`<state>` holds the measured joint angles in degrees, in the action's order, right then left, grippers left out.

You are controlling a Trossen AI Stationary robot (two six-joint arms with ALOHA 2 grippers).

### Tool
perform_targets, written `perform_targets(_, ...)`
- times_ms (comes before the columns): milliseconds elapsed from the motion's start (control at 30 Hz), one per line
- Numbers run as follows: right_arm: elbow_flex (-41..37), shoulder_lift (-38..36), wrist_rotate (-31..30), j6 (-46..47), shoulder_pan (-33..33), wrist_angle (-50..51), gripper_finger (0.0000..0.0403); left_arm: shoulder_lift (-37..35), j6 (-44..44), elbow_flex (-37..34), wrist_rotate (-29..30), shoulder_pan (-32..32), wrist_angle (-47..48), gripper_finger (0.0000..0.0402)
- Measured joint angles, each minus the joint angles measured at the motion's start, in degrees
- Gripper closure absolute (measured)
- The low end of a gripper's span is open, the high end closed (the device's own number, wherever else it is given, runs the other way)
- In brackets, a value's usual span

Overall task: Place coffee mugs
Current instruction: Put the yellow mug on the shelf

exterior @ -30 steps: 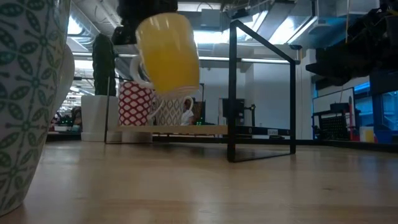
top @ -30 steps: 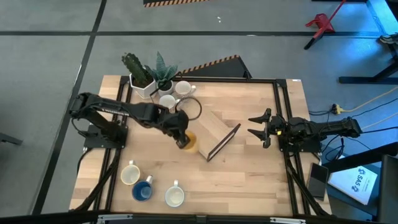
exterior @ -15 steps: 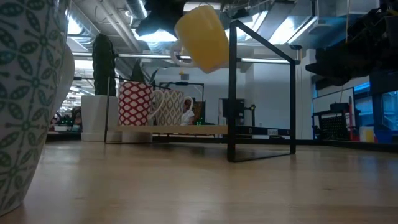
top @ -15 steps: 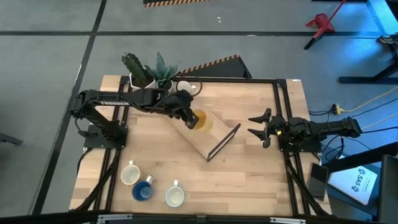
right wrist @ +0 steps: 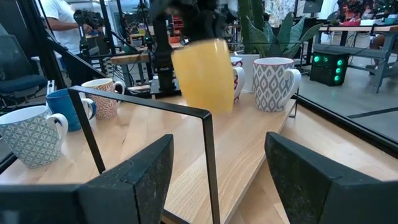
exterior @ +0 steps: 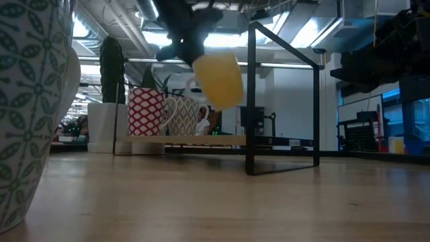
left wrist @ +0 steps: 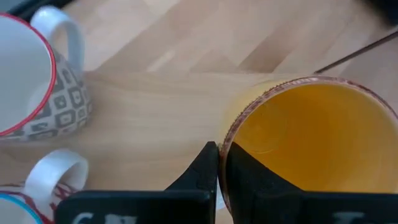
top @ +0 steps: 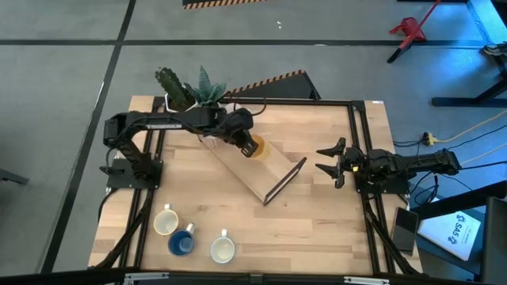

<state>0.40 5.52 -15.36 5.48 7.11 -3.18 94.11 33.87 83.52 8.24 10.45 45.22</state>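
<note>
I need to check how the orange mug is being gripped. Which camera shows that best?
The left wrist view: the left pincer pinches the orange mug by its rim. The high view shows it small over the wooden tray; low and right wrist views show its side.

Tray [top: 268, 168] centre bare; two mugs [left wrist: 37, 74] crowd far end; black frame [exterior: 250, 101] borders.

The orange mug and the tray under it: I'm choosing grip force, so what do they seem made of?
The orange mug, pinched by its rim in the left gripper, looks like glazed ceramic: smooth and even in colour, with a darker rim line. The tray looks like pale unfinished wood with visible grain; its thin dark frame is probably metal.
</note>
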Motion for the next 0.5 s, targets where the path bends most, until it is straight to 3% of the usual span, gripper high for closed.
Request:
perform_targets(233, 0.0, 0.0, 0.0, 0.0, 0.0, 0.0, 0.0162, 1.5, -7.3, 0.0, -1.0, 2.1, 0.3, 0.0394)
perform_targets(367, 0.0, 0.0, 0.0, 0.0, 0.0, 0.0, 0.0162, 1.5, -16.1, 0.0, -3.6, 3.6, 0.6, 0.0394)
perform_targets(500, 0.0, 0.0, 0.0, 0.0, 0.0, 0.0, 0.0162, 1.5, -28.6, 0.0, -9.9, 4.7, 0.9, 0.0394)
